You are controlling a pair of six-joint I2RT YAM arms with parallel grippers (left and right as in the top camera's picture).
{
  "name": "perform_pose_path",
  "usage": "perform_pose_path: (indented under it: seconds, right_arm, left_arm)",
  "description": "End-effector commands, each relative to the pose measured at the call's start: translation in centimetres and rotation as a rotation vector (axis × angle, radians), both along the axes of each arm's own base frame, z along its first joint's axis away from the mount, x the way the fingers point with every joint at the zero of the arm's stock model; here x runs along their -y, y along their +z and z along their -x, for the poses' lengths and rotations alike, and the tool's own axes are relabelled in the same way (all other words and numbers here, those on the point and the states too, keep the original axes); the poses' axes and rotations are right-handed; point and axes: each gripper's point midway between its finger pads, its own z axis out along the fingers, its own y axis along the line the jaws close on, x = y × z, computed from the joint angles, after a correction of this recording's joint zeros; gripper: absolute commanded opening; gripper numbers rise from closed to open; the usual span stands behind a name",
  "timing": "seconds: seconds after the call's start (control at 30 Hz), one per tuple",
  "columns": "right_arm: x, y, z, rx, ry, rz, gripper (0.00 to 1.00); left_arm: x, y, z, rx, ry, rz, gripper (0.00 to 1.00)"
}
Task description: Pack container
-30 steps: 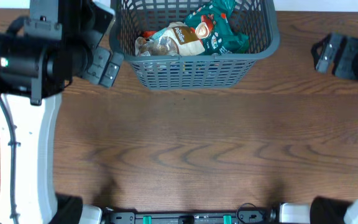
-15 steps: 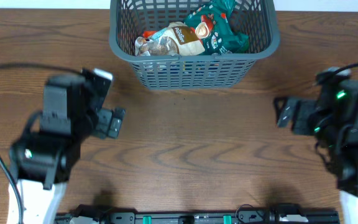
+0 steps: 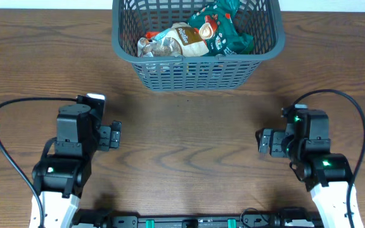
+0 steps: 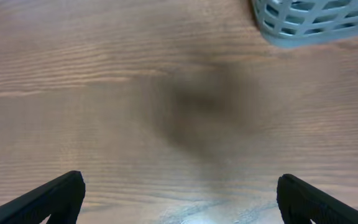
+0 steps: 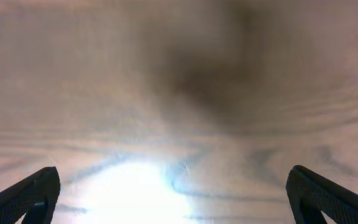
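Note:
The dark grey lattice container (image 3: 198,75) stands at the far middle of the wooden table. It holds several snack packs, among them a teal pack (image 3: 224,28) and a brown and white pack (image 3: 181,38). A corner of the container shows in the left wrist view (image 4: 316,22). My left gripper (image 3: 114,135) is open and empty, well above bare wood at the left; its fingertips frame bare table in the left wrist view (image 4: 179,199). My right gripper (image 3: 263,142) is open and empty at the near right, over bare wood in the right wrist view (image 5: 176,199).
The wooden table (image 3: 189,139) lies between the two arms and the container. Black cables loop from both arms near the front edge. A bright glare patch lies on the wood under the right gripper.
Both arms have drawn back from beside the container toward the table's front edge and come down, still moving, left at the left, right at near right. The container and packs have not moved.

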Motion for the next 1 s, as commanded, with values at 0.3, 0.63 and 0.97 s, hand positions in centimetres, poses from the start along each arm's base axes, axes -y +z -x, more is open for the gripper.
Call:
perform_pose_path:
  seconds: [0.3, 0.63, 0.97]
  right_arm:
    - [-0.2, -3.0, 0.8, -0.122, 0.019, 0.011, 0.99]
    - [-0.2, -3.2, 0.8, -0.128, 0.019, 0.011, 0.99]
    - [-0.2, -2.6, 0.7, -0.101, 0.02, 0.009, 0.99]
  left_arm:
    - [-0.4, -1.9, -0.7, -0.078, 0.028, -0.018, 0.98]
    - [-0.4, -3.3, -0.8, -0.13, 0.027, -0.024, 0.98]
    - [-0.4, -3.5, -0.9, -0.138, 0.028, -0.025, 0.99]
